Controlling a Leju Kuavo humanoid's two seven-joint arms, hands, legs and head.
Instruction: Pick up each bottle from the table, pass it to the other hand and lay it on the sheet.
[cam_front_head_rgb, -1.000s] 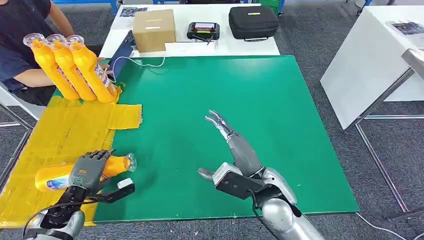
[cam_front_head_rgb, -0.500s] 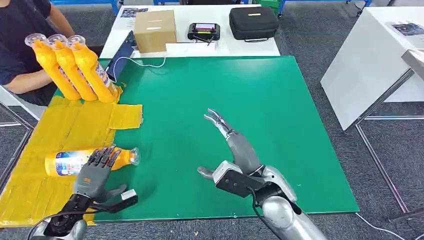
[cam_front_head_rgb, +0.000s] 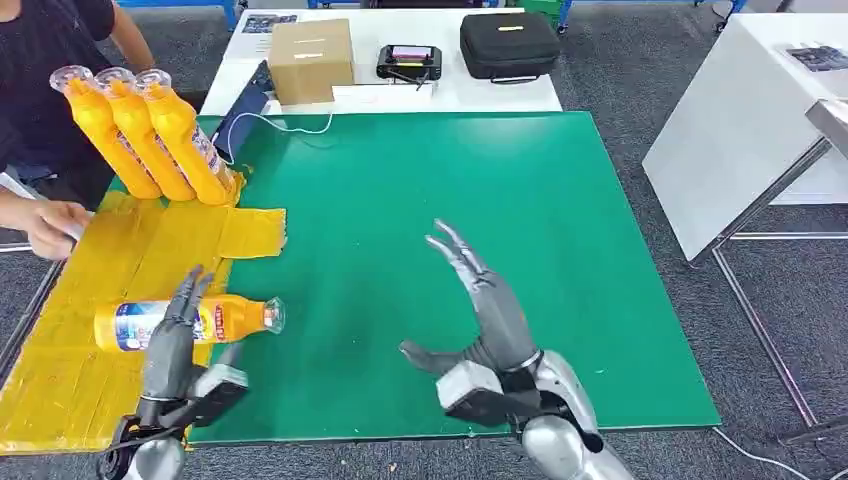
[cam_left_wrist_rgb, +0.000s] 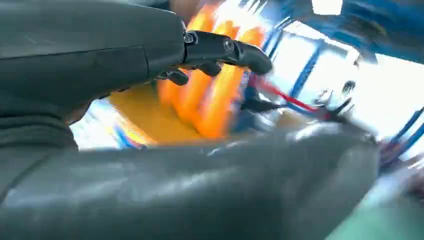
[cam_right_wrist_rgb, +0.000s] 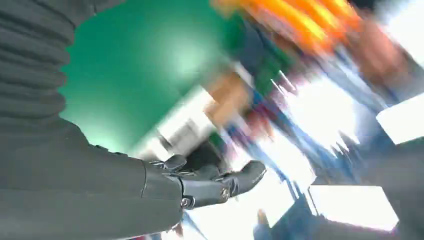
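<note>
An orange bottle (cam_front_head_rgb: 185, 322) lies on its side across the near part of the yellow sheet (cam_front_head_rgb: 120, 270), its clear cap poking just over the sheet's edge onto the green table (cam_front_head_rgb: 450, 190). The left hand (cam_front_head_rgb: 172, 335) hangs above the bottle's middle with fingers straight and spread, gripping nothing. The right hand (cam_front_head_rgb: 480, 295) is raised over the green surface, well apart from the bottle — fingers extended, thumb out, empty. Three more orange bottles (cam_front_head_rgb: 140, 135) lean side by side at the sheet's far corner. A person's hand (cam_front_head_rgb: 50, 225) rests at the sheet's left edge.
</note>
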